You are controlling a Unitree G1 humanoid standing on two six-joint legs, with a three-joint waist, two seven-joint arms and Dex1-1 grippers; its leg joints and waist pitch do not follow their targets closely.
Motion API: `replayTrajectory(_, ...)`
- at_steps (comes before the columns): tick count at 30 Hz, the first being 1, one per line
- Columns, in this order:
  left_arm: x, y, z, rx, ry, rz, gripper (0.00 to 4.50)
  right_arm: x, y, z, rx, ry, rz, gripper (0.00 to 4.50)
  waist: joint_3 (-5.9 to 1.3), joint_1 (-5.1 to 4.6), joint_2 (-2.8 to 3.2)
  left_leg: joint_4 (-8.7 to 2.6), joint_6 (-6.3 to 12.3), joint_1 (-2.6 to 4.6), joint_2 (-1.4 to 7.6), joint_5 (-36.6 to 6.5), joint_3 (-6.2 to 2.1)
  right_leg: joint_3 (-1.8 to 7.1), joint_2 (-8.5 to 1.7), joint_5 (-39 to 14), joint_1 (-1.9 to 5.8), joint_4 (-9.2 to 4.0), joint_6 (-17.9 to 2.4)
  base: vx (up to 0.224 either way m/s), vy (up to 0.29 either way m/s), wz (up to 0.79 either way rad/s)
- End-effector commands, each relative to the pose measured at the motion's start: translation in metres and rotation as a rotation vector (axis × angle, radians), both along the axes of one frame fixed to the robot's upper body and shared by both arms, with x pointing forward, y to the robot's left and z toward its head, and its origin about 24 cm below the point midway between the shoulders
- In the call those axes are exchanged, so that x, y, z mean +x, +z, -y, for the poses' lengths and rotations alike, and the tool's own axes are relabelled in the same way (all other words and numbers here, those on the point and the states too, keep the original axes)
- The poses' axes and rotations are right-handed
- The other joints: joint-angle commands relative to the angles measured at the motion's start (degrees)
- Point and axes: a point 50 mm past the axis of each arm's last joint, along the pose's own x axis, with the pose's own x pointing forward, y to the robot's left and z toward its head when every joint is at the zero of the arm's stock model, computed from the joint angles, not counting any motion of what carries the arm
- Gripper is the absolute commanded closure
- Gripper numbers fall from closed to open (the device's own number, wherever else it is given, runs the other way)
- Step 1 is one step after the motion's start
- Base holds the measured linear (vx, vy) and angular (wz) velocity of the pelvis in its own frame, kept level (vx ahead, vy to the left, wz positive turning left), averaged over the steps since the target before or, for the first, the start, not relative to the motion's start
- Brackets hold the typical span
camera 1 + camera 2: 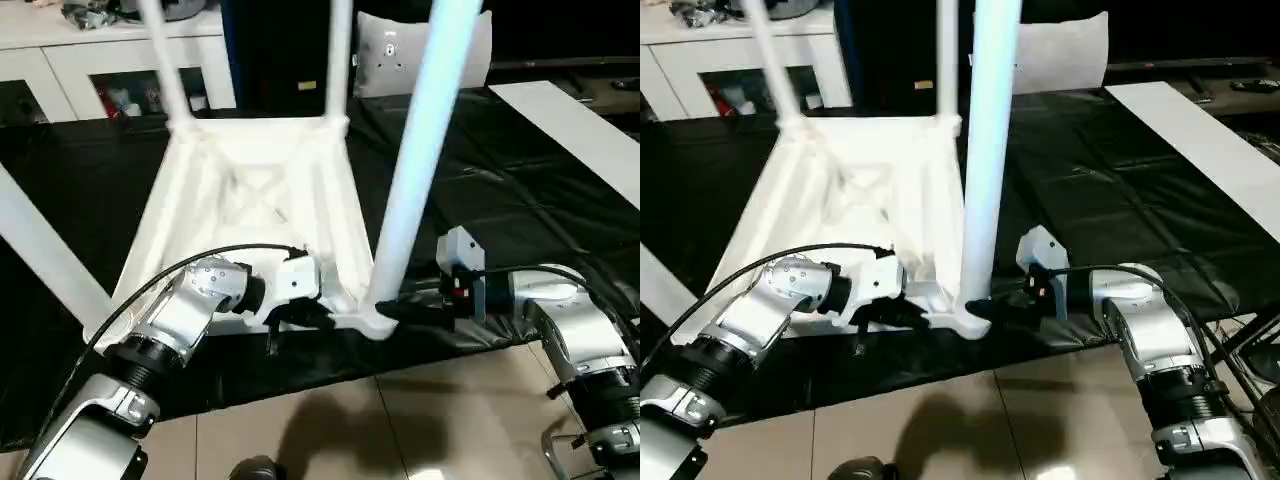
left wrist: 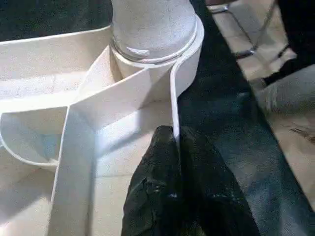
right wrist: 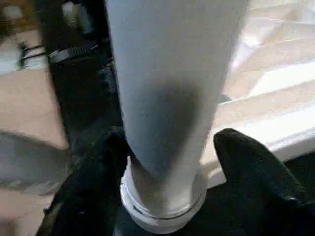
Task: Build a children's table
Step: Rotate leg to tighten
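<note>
A: Where is the table (image 1: 250, 200) right now?

B: Upside down on the black mat (image 1: 500, 200), ribbed underside up. The mat covers a raised work table above the tiled floor (image 1: 420, 420).

A: How many legs can you count?

B: Four. Two stand in the far corner sockets, the far left leg (image 1: 165, 60) and the far right leg (image 1: 338, 55). A third, the near right leg (image 1: 420, 150), rises from the socket at the near right corner. The fourth, the near left leg (image 1: 45, 255), leans out at the left side; its socket is hidden behind the robot's arm.

A: And the end effectors?

B: Two. The left end effector (image 2: 177, 147) is pinched shut on the table's thin near rim, one black finger (image 2: 152, 182) on each side of the wall, just beside the near right socket. The right end effector (image 3: 165, 147) reaches in from the right at the foot of the near right leg, its two fingers (image 3: 246, 167) standing well apart on either side of the leg where it enters the socket. I cannot tell whether they press on it.

A: Anything else about?

B: One white cabinet (image 1: 110, 60) with shelves behind the mat, one grey pillow (image 1: 385, 50) propped beside it, and one long white board (image 1: 575, 125) lying on the right.
</note>
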Motion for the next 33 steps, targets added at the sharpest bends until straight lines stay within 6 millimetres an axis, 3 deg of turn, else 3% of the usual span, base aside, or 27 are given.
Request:
replayTrajectory(1, -0.006, 0.004, 0.013, 0.015, -0.130, 0.005, 4.50, -0.001, 0.001, -0.004, -0.001, 0.060, -0.017, 1.82, -3.59, -0.23, -0.57, -3.82, 4.48, 1.20, 5.19, -10.85, -1.72, 3.76, -5.23, -6.10, 2.32, -4.51, -13.94, 0.000, 0.000, 0.00)
replayTrajectory(10, -0.004, 0.005, 0.012, 0.008, -0.142, 0.004, 4.50, -0.005, -0.003, -0.006, 0.001, 0.119, -0.063, 2.49, -3.63, 0.11, -0.69, -3.82, 4.35, 1.16, 5.21, -10.39, -1.73, 3.78, -5.30, -6.32, 2.37, -4.46, -13.82, 0.000, 0.000, 0.00)
replayTrajectory(16, -0.002, 0.004, 0.010, 0.002, -0.110, -0.011, 4.50, -0.007, -0.005, -0.007, 0.023, 0.112, -0.090, 2.59, -3.69, 0.22, -0.64, -3.75, 4.49, 1.20, 5.20, -9.86, -1.70, 3.74, -5.20, -5.58, 2.32, -4.36, -13.92, 0.000, 0.000, 0.00)
replayTrajectory(19, 0.002, 0.005, 0.011, -0.039, -0.006, -0.033, 4.50, -0.003, -0.012, -0.017, 0.049, -0.004, -0.107, 2.59, -3.59, 0.12, -0.59, -3.88, 4.24, 1.16, 5.19, -9.95, -1.74, 3.74, -5.17, -6.16, 2.27, -4.37, -14.08, 0.000, 0.000, 0.00)
replayTrajectory(21, 0.005, 0.005, 0.013, -0.050, 0.048, -0.039, 4.50, 0.000, -0.014, -0.022, 0.037, -0.066, -0.104, 2.59, -3.33, -0.06, -0.63, -4.11, 3.24, 1.22, 5.11, -12.08, -1.82, 3.74, -5.31, -10.01, 2.23, -4.83, -13.47, 0.000, 0.000, 0.00)
replayTrajectory(24, 0.008, 0.005, 0.016, -0.061, 0.123, -0.040, 4.50, 0.005, -0.017, -0.029, 0.026, -0.160, -0.111, 2.59, -3.06, -0.66, -0.45, -4.48, 1.05, 1.37, 5.06, -15.27, -2.03, 3.82, -5.44, -16.67, 2.19, -5.51, -11.44, 0.000, 0.000, 0.00)
replayTrajectory(28, 0.013, 0.008, 0.033, -0.115, 0.278, -0.035, 4.50, 0.020, -0.024, -0.049, 0.036, -0.416, -0.159, 2.59, -2.70, -2.72, -0.50, -5.11, -2.10, 1.29, 4.83, -18.92, -2.67, 3.66, -5.47, -21.03, 2.07, -5.80, -10.26, 0.000, 0.000, 0.00)
replayTrajectory(30, 0.018, 0.013, 0.050, -0.157, 0.395, -0.045, 4.50, 0.025, -0.029, -0.066, 0.030, -0.535, -0.182, 2.59, -2.68, -3.69, -0.49, -5.04, -2.54, 1.14, 4.66, -19.03, -2.62, 3.75, -5.39, -21.69, 2.02, -5.87, -9.87, 0.000, 0.000, 0.00)
replayTrajectory(33, 0.026, 0.014, 0.064, -0.165, 0.495, 0.004, 4.50, 0.030, -0.034, -0.079, 0.018, -0.623, -0.187, 2.59, -2.80, -4.18, -0.58, -4.58, -1.54, 1.53, 4.36, -18.72, -2.36, 3.88, -5.39, -22.70, 1.63, -6.76, -9.05, 0.000, 0.000, 0.00)
